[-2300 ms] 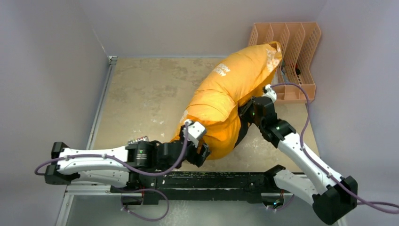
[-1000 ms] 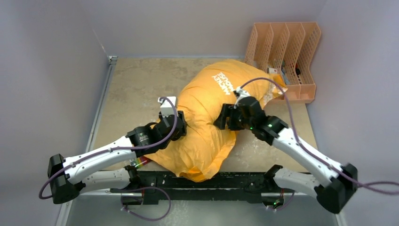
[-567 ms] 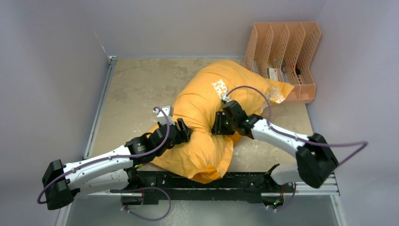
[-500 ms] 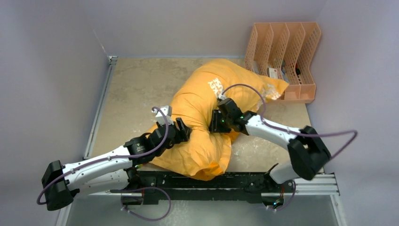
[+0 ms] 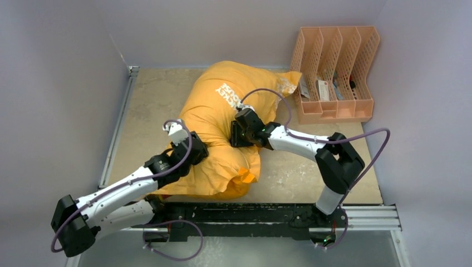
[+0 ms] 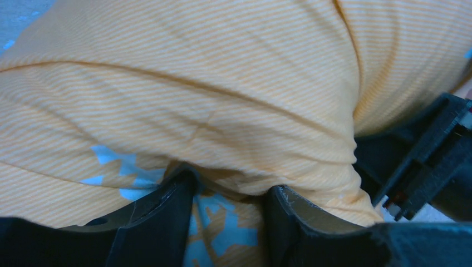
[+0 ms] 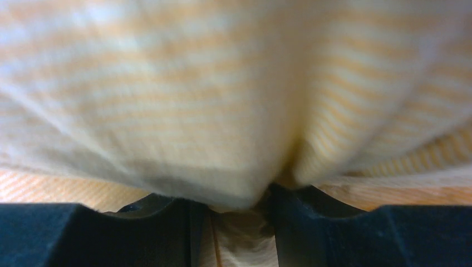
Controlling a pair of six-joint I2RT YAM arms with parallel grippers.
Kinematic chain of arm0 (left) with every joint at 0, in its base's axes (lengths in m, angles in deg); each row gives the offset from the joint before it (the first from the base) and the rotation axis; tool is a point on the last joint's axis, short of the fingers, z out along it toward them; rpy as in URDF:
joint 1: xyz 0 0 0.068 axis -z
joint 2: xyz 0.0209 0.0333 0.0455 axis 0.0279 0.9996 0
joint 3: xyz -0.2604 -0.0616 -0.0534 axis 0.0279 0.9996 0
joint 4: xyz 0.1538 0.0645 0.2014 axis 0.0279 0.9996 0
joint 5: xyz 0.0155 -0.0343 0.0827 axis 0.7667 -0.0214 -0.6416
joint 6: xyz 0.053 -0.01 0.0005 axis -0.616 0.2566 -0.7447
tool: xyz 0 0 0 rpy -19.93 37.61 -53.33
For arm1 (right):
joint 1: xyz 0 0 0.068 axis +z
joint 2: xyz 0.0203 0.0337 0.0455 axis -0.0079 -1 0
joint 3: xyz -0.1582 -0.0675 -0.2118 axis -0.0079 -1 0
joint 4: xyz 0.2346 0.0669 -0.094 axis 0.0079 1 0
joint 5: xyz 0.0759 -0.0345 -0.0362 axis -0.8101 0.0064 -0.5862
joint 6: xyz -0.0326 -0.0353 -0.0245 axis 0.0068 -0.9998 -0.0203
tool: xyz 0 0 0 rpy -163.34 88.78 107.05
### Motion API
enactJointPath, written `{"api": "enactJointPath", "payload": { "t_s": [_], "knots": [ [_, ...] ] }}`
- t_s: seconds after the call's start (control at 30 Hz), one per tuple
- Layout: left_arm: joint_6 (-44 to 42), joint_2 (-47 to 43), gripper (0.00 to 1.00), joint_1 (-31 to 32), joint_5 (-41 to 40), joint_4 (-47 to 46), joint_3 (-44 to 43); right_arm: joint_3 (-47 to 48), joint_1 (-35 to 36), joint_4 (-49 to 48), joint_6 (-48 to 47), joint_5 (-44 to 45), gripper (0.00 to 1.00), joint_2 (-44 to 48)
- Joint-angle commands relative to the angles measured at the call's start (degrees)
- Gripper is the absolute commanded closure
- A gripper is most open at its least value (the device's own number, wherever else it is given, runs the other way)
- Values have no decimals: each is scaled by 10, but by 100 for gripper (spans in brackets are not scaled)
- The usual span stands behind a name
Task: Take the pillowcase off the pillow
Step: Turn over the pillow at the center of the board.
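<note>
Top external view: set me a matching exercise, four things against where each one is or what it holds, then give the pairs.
1 pillowcase
2 file rack
3 left pincer
4 right pincer

A far right corner of the table
B open against cloth on the pillowcase's left side
C pinching cloth in the crease on its right side
D puffed up mid-table

Pairs: 1-D, 2-A, 3-B, 4-C.

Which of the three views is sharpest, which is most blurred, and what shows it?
Top view: sharpest, evenly lit, the holes in the rack and the white print on the pillowcase crisp. Left wrist view: cloth stripes in focus, the left tool at the bottom edge softer. Right wrist view: most blurred, cloth washed pale above the right tool.
</note>
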Motion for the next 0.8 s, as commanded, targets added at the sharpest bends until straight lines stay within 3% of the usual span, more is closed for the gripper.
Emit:
{"api": "enactJointPath", "payload": {
  "t_s": [0.0,0.1,0.27,0.37,0.47,0.6,0.77],
  "knots": [
    [-75,59,52,-106,104,-7,8,-66,24,90,38,16,55,-5],
    [-130,98,44,-170,141,-33,-26,-106,24,97,42,39,55,56],
    [-218,139,39,-257,195,-54,-106,-163,23,61,-9,-69,50,128],
    [-267,170,33,-285,248,-73,-155,-150,25,64,-32,-85,50,147],
    [-286,204,37,-303,298,-38,-202,-118,25,106,-28,-36,48,191],
    [-285,158,33,-303,361,-58,-168,-56,25,180,-21,23,36,260],
    [-272,70,32,-303,307,18,-163,-20,24,149,-62,12,20,328]
  ]
}}
